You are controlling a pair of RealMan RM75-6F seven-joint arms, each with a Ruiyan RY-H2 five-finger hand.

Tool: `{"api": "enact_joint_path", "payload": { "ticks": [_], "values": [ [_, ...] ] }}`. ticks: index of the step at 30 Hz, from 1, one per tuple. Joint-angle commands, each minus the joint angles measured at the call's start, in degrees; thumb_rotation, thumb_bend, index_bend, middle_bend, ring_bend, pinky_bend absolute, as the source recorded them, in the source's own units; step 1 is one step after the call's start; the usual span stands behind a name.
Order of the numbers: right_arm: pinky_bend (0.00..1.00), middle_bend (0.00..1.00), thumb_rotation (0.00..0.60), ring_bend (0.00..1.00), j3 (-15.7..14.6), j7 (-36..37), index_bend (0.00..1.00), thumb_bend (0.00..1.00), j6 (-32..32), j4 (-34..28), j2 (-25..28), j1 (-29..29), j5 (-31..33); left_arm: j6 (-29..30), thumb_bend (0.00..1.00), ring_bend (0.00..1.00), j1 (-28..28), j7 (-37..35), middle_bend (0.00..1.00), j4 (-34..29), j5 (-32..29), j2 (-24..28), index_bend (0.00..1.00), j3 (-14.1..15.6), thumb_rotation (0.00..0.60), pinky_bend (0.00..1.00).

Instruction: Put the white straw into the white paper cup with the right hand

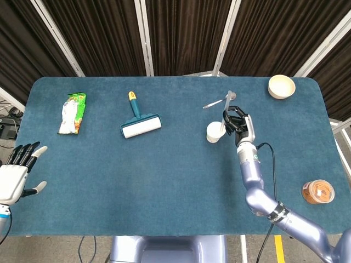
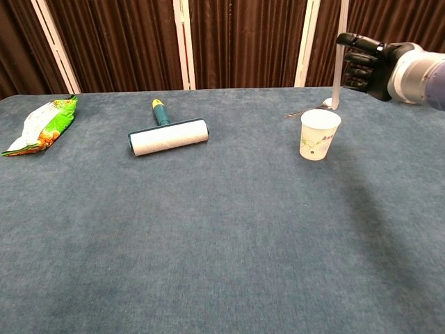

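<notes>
The white paper cup [image 1: 215, 132] [image 2: 319, 135] stands upright on the blue table. My right hand [image 1: 238, 123] [image 2: 366, 60] hovers above and just right of the cup, pinching the white straw [image 1: 226, 111] [image 2: 338, 56]. The straw hangs nearly upright, its lower end a little above the cup's far right rim. My left hand [image 1: 15, 172] hovers open at the table's near left edge, holding nothing; the chest view does not show it.
A metal spoon [image 1: 219, 101] lies just behind the cup. A lint roller [image 1: 140, 121] sits mid-table, a green snack bag [image 1: 72, 113] far left, a cream bowl [image 1: 281, 86] at the back right corner, and an orange-lidded tub [image 1: 317, 192] near the right front.
</notes>
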Motion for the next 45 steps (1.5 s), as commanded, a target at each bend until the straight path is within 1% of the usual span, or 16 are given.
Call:
{"api": "enact_joint_path", "payload": {
  "ticks": [1, 14, 24, 29, 35, 40, 45],
  "values": [
    [0.90, 1.00, 0.600, 0.94, 0.32, -0.31, 0.59, 0.43, -0.92, 2.12, -0.93, 1.29, 0.84, -0.03, 0.24, 0.00, 0.00, 0.05, 0.00, -0.07, -0.09, 0.00, 0.12, -0.04, 0.600, 0.00],
    [0.90, 1.00, 0.600, 0.94, 1.29, 0.89, 0.59, 0.42, -3.65, 8.77, -3.65, 3.88, 1.87, -0.22, 0.25, 0.00, -0.02, 0.31, 0.00, -0.33, -0.55, 0.00, 0.12, -0.19, 0.600, 0.00],
    [0.90, 1.00, 0.600, 0.94, 2.97, 4.26, 0.59, 0.41, -3.22, 13.04, -6.15, 4.47, 0.39, -0.36, 0.25, 0.00, -0.06, 0.49, 0.00, -0.44, -0.79, -0.01, 0.12, -0.30, 0.600, 0.00],
    [0.90, 1.00, 0.600, 0.94, 2.78, 6.13, 0.59, 0.40, -3.91, 14.89, -7.39, 4.12, -1.12, -0.36, 0.25, 0.00, -0.05, 0.63, 0.00, -0.48, -0.83, -0.02, 0.12, -0.30, 0.600, 0.00],
    [0.89, 1.00, 0.600, 0.94, 2.50, 10.04, 0.59, 0.37, -4.54, 17.11, -9.53, 3.40, -4.52, -0.40, 0.25, 0.00, -0.03, 0.92, 0.00, -0.64, -1.01, -0.04, 0.12, -0.35, 0.600, 0.00],
    [0.85, 1.00, 0.600, 0.94, 1.84, 13.09, 0.59, 0.33, -5.49, 18.79, -10.84, 2.84, -7.91, -0.50, 0.25, 0.00, -0.05, 0.99, 0.00, -0.73, -1.10, 0.01, 0.12, -0.36, 0.600, 0.00],
    [0.83, 1.00, 0.600, 0.94, 1.18, 15.24, 0.59, 0.31, -6.45, 19.94, -11.52, 2.37, -10.51, -0.50, 0.25, 0.00, -0.05, 0.91, 0.00, -0.73, -1.03, 0.05, 0.12, -0.34, 0.600, 0.00]
  ]
}}
